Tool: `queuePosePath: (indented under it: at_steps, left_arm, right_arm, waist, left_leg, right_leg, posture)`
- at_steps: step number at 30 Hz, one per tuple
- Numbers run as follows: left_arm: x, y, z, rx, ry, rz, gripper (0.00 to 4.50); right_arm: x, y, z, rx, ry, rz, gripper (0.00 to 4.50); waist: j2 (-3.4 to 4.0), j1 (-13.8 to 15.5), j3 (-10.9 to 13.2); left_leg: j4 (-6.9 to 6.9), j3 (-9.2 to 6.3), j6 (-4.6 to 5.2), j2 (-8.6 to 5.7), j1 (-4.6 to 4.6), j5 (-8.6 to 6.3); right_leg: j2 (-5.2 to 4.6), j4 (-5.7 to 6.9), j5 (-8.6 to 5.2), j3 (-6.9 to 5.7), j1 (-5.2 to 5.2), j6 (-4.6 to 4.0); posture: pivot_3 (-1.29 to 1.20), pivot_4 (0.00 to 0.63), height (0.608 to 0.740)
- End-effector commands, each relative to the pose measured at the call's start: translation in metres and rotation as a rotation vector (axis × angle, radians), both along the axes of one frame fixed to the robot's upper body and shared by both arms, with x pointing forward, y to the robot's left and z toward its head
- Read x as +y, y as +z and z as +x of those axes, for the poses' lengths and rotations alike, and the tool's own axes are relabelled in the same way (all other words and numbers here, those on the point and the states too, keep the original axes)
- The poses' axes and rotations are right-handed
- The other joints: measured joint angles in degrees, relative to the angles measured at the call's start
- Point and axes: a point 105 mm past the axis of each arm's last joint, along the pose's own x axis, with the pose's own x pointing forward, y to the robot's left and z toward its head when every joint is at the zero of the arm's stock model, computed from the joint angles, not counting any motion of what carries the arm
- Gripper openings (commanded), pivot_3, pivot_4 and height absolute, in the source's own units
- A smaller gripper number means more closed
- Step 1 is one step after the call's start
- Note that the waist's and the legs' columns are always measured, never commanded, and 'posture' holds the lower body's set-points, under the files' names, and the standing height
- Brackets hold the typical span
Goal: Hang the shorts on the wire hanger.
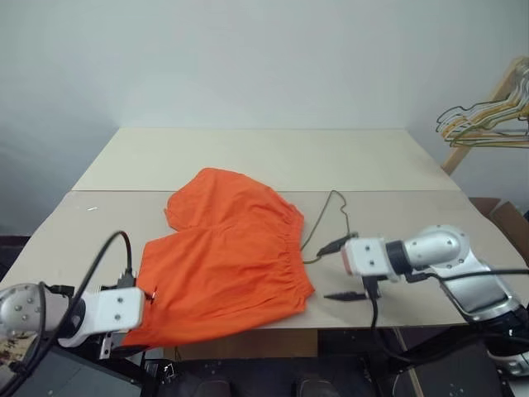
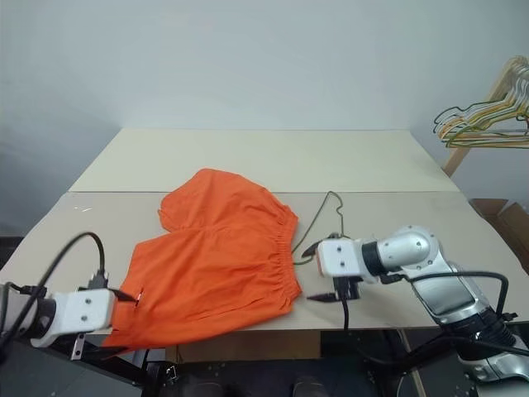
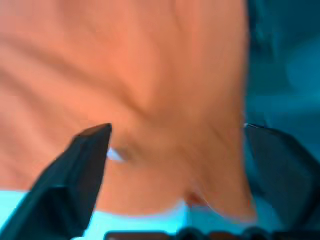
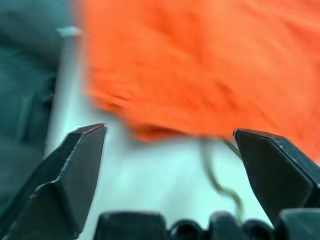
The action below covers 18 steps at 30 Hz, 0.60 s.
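Because the wire hanger (image 1: 324,222) has to carry the shorts (image 1: 223,256), the orange cloth lies flat on the surface (image 1: 264,157) with its gathered waistband turned to the robot's right, covering most of the wire so that just the hook and a little wire stick out beside the band. Both legs point to the robot's left, so the garment's long axis runs across the surface. Neither arm holds anything: the left gripper (image 3: 175,150) stands with fingers wide over the near leg hem, and the right gripper (image 4: 170,145), equally wide, hovers just beside the waistband near the hook.
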Motion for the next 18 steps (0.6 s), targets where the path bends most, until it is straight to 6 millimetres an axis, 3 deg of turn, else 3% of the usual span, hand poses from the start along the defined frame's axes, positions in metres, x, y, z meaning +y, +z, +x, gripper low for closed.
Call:
queuePosePath:
  at_steps: [1, 6, 14, 18]
  left_arm:
    - [-0.031, 0.029, 0.012, -0.122, -0.046, -0.184, 4.46]
    - [-0.042, 0.029, 0.024, -0.167, -0.046, -0.211, 4.46]
    - [-0.042, 0.013, 0.028, -0.139, -0.082, -0.148, 4.46]
    - [-0.039, 0.010, 0.031, -0.147, -0.097, -0.121, 4.46]
  right_arm:
    - [-0.003, 0.005, 0.034, -0.073, -0.230, 0.029, 4.50]
    - [0.001, -0.010, 0.066, -0.083, -0.533, 0.060, 4.50]
    - [0.008, -0.041, 0.072, -0.086, -0.647, 0.019, 4.50]
    - [-0.014, -0.059, 0.065, -0.113, -0.608, -0.125, 4.50]
  waist:
    - [-0.03, 0.0, 0.0]
    - [-0.02, -0.5, 0.0]
    - [0.00, -0.9, 0.0]
    - [0.01, -0.9, 0.0]
  left_leg:
    - [0.00, 0.00, 0.00, 0.00, 0.00, 0.00]
    - [0.00, -0.03, -0.01, -0.03, -0.19, -0.01]
    - [0.01, -0.05, -0.01, -0.05, -0.38, 0.00]
    - [0.01, -0.05, -0.01, -0.06, -0.40, -0.01]
  right_leg:
    - [0.02, 0.01, 0.00, 0.01, 0.00, -0.01]
    - [0.06, 0.01, 0.04, 0.08, -0.14, -0.03]
    - [0.04, 0.03, 0.06, 0.07, -0.35, -0.02]
    - [0.04, 0.00, 0.06, 0.07, -0.35, -0.01]
  posture:
    - [0.04, 0.000, 0.740]
    - [0.03, 0.000, 0.740]
    - [0.01, 0.000, 0.740]
    - [0.01, 0.000, 0.740]
